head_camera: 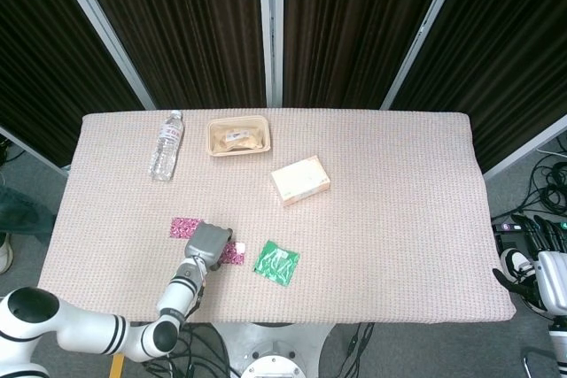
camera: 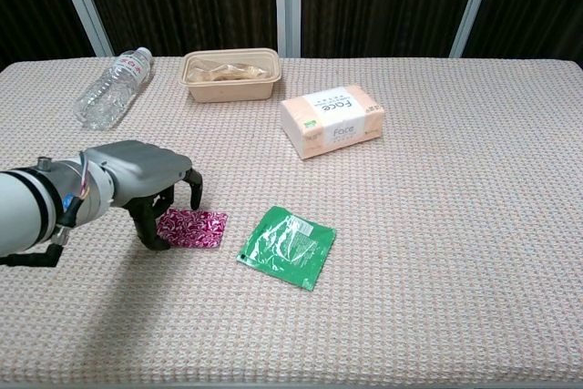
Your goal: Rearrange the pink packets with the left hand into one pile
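Pink packet (camera: 192,228) under spread fingers (camera: 194,190).

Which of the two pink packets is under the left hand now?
The pink packet nearer the green packet: this near pink packet lies beneath the left hand. The far pink packet lies uncovered, toward the bottle.

Matt woven cloth covers the table (camera: 437,225) — the pink packet (camera: 193,228) and green packet (camera: 288,246) look like glossy foil; the bottle (camera: 109,88) is clear plastic.
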Available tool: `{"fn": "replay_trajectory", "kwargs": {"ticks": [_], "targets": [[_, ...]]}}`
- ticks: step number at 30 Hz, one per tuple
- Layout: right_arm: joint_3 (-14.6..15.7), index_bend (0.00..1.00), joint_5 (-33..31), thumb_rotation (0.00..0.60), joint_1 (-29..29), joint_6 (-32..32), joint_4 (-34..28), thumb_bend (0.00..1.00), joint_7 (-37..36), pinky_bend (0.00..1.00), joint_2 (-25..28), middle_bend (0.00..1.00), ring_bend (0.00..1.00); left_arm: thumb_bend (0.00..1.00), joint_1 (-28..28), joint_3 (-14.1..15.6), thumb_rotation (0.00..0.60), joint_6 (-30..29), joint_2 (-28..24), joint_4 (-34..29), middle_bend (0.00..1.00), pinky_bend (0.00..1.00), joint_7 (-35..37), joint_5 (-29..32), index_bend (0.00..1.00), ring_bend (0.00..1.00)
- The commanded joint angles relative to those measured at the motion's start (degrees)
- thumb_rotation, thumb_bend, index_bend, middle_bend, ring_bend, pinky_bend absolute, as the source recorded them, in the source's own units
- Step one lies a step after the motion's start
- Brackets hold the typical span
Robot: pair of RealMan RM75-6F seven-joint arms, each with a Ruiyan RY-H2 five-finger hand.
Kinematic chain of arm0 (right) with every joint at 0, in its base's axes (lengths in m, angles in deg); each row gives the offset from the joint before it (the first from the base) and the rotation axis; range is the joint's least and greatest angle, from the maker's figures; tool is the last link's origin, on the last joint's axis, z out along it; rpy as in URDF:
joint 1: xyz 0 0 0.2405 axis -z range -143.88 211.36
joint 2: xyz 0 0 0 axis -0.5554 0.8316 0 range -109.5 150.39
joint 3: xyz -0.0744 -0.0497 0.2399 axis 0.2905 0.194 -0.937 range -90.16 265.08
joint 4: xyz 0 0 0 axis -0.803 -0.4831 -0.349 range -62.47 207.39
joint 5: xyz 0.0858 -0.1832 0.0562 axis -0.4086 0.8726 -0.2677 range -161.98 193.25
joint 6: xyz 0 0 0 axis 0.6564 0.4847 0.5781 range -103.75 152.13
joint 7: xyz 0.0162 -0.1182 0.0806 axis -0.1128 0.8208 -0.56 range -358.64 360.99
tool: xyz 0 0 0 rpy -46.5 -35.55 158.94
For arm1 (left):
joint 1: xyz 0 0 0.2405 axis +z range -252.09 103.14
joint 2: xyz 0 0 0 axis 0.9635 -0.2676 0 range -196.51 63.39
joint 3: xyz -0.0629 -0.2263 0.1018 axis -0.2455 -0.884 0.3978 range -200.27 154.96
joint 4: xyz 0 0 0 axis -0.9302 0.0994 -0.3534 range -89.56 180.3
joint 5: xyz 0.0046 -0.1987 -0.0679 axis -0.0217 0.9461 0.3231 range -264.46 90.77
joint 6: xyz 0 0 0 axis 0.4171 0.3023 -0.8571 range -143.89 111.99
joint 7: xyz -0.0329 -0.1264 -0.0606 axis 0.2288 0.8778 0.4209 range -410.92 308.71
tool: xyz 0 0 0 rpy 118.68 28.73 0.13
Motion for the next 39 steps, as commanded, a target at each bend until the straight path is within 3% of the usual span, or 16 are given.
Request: {"fn": "replay_trajectory", "kwargs": {"ticks": [1, 6, 10, 24, 39], "targets": [[-0.02, 0.1, 0.0, 0.6, 0.01, -0.04, -0.01, 0.09, -0.02, 0.0, 0.01, 0.12, 0.0, 0.26, -0.04, -0.05, 0.6, -0.11, -0.22, -0.26, 0.88, 0.94, 0.11, 0.09, 0.38, 0.83], [-0.05, 0.1, -0.04, 0.6, 0.08, -0.15, -0.05, 0.09, -0.03, 0.0, 0.14, 0.12, 0.0, 0.26, 0.9, -0.41, 0.6, -1.41, -2.25, -1.84, 0.88, 0.94, 2.58, -2.78, 0.38, 0.83], [-0.09, 0.1, 0.03, 0.6, 0.07, -0.22, -0.15, 0.09, -0.05, 0.0, 0.21, 0.12, 0.0, 0.26, 2.33, -0.06, 0.6, -2.54, -3.66, 0.46, 0.88, 0.94, 5.2, -6.28, 0.38, 0.83], [-0.06, 0.1, 0.34, 0.6, -0.08, -0.29, -1.07, 0.09, 0.95, 0.0, 0.26, 0.12, 0.0, 0.26, 6.1, 3.28, 0.6, 3.52, -4.03, 13.36, 0.88, 0.91, 10.02, -10.23, 0.38, 0.83], [-0.02, 0.1, 0.2, 0.6, 0.14, -0.55, -2.19, 0.09, 2.08, 0.0, 0.59, 0.12, 0.0, 0.26, 7.16, 2.04, 0.6, 7.48, -3.33, 17.67, 0.88, 0.91, 11.53, -11.1, 0.38, 0.83]]}}
